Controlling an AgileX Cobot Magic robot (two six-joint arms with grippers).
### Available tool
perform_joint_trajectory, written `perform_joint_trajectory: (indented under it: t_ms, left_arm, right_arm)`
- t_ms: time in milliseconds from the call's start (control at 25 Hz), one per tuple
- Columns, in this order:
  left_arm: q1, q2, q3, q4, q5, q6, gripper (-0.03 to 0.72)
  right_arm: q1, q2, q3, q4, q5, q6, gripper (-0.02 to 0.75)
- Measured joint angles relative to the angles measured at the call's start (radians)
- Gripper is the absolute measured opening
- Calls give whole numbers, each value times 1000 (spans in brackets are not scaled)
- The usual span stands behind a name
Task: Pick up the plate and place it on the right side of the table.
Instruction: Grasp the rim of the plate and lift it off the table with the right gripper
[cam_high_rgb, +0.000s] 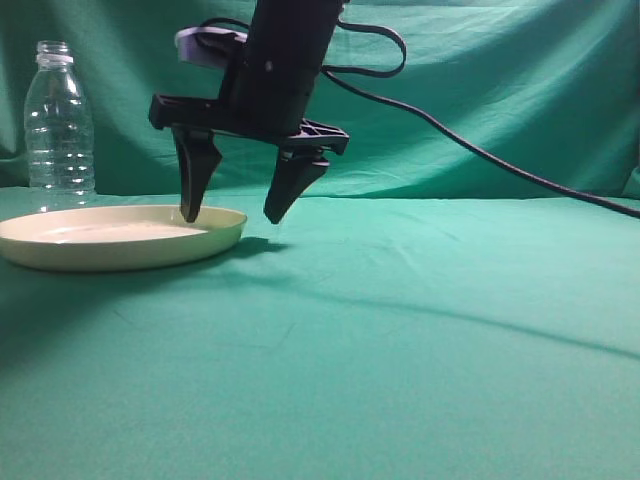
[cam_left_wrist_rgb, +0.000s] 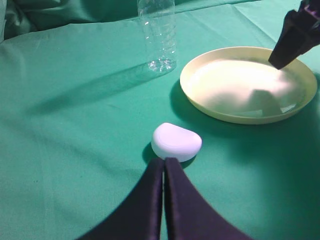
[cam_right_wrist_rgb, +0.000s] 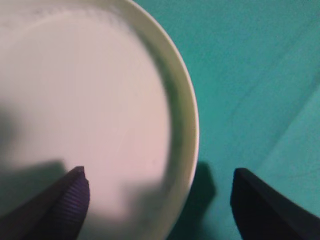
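1. Teal-green cloth covers the table (cam_high_rgb: 420, 330); a darker green backdrop (cam_high_rgb: 500, 90) hangs behind.
2. Plate (cam_high_rgb: 120, 238), cream-yellow, lies flat on the table's left side, empty.
3. Right gripper (cam_high_rgb: 238, 214) hangs above the plate's right rim, jaws spread wide, one finger inside the rim, one outside.
4. Left gripper (cam_left_wrist_rgb: 164, 162) is closed on nothing, beside a white lump (cam_left_wrist_rgb: 176, 141).
5. Clear bottle (cam_high_rgb: 58, 125) stands upright behind the plate.

Plate (cam_high_rgb: 120, 238) lies on table (cam_high_rgb: 400, 340), before bottle (cam_high_rgb: 59, 125).
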Motion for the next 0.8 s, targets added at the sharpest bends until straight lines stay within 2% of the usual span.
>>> perform_joint_trajectory:
  t_ms: [240, 400, 600, 640, 760, 800]
  left_arm:
    - [0, 0, 0, 0, 0, 0, 0]
    - [0, 0, 0, 0, 0, 0, 0]
    - [0, 0, 0, 0, 0, 0, 0]
    - [0, 0, 0, 0, 0, 0, 0]
    - [0, 0, 0, 0, 0, 0, 0]
    - [0, 0, 0, 0, 0, 0, 0]
  right_arm:
    - [0, 33, -5, -59, -22, 6, 530]
    - [0, 49, -7, -72, -34, 6, 357]
    - [0, 50, -10, -70, -44, 13, 81]
    - [0, 50, -13, -70, -46, 19, 57]
    - [0, 50, -43, -95, -11, 52, 71]
    - [0, 50, -60, -119, 16, 66, 0]
